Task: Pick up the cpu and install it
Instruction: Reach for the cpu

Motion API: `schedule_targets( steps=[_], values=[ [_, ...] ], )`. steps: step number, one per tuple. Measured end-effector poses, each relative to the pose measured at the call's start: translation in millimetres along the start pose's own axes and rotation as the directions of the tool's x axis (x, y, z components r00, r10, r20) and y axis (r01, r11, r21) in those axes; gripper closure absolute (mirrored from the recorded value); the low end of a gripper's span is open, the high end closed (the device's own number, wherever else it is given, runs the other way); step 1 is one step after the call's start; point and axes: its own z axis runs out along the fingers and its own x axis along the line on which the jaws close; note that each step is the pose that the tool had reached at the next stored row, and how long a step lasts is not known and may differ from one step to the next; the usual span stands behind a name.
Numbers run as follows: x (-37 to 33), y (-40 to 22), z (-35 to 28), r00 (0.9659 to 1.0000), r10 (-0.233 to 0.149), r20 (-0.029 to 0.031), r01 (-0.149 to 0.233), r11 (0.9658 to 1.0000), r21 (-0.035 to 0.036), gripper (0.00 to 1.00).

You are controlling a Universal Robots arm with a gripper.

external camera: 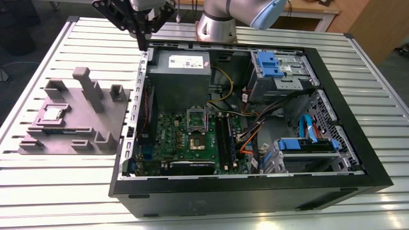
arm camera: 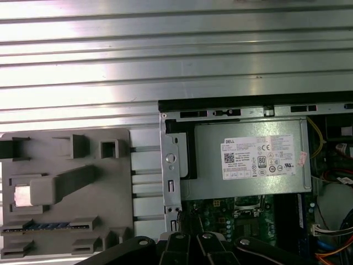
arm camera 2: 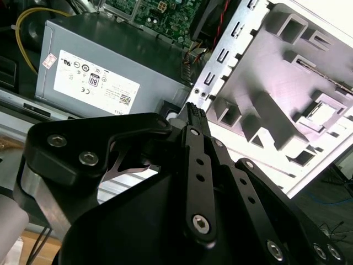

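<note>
The cpu (external camera: 52, 113) is a small silver square lying in a recess of the grey holder block (external camera: 83, 139) on the table, at the exterior view's left of the open computer case. Both wrist views show it too, as cpu (arm camera: 23, 195) and cpu (arm camera 2: 324, 113). My gripper (external camera: 141, 46) hangs above the case's far corner on that same side, over the edge beside the grey power supply box (external camera: 180, 72). Its black fingers (arm camera 2: 194, 118) are pressed together, holding nothing. The metal-framed socket (external camera: 197, 139) sits on the green motherboard (external camera: 166, 143) inside the case.
The case wall (external camera: 255, 191) rises around the motherboard. Inside are blue drive brackets (external camera: 268, 64), bundled cables (external camera: 255, 129) and memory slots (external camera: 225, 139). The holder block has tall posts (external camera: 86, 86). Ribbed metal table (external camera: 64, 191) surrounds everything.
</note>
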Motion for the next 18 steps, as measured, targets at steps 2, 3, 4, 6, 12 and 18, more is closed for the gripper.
schedule_targets(
  steps=[2,3,4,6,12,18],
  values=[
    [0.4,0.0,0.0,1.0000,0.000,0.0000,0.000,1.0000,0.0000,0.90],
    [0.6,-0.1,0.0,1.0000,0.000,0.0000,0.000,1.0000,0.0000,0.90],
    [0.9,-0.1,0.0,1.0000,0.000,0.0000,0.000,1.0000,0.0000,0.90],
    [1.4,-0.1,0.0,1.0000,0.000,0.0000,0.000,1.0000,0.0000,0.90],
    [2.7,-0.2,-0.1,1.0000,0.000,0.0000,0.000,1.0000,0.0000,0.90],
    [3.9,-0.3,-0.1,1.0000,0.000,0.0000,0.000,1.0000,0.0000,0.90]
  ],
)
